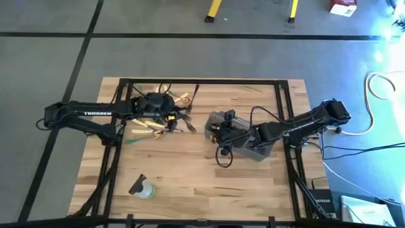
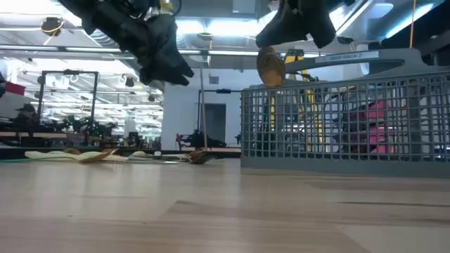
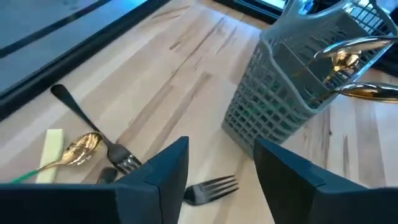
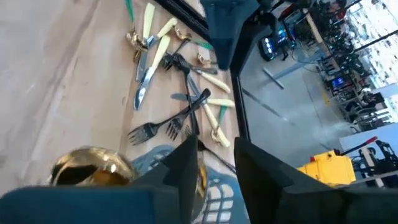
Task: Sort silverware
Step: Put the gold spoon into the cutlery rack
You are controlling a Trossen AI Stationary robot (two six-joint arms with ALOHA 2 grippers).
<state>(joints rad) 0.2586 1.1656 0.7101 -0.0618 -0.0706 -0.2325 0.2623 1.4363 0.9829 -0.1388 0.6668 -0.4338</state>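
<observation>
Fingers of the right gripper [image 4: 214, 163] are apart near a gold spoon [image 2: 271, 67], and the spoon stands in the grey basket with its bowl up above the top edge. In the right wrist view the shiny spoon bowl sits right beside the dark fingers [image 4: 186, 165], with the basket mesh under them. From above, this gripper [image 1: 218, 130] is over the end of the basket [image 1: 262, 152] nearest the middle of the table [image 1: 190, 183]. The left gripper [image 3: 221, 168] hovers over the pile of silverware [image 1: 161, 117] near the far left part of the table, and its fingers [image 3: 165, 171] stand wide apart with nothing between them. Under it lie black forks [image 3: 211, 186] and a gold spoon with a green handle [image 3: 71, 152] (the pale flat thing next to it is too hard to tell). The right wrist view shows more of the pile: black forks [image 4: 171, 127], pale tan handles [image 4: 149, 22] and a green one [image 4: 129, 9], all lying flat on the wood, well apart from the basket. A small clear bottle [image 1: 142, 188] lies near the front of the table, away from both grippers.
</observation>
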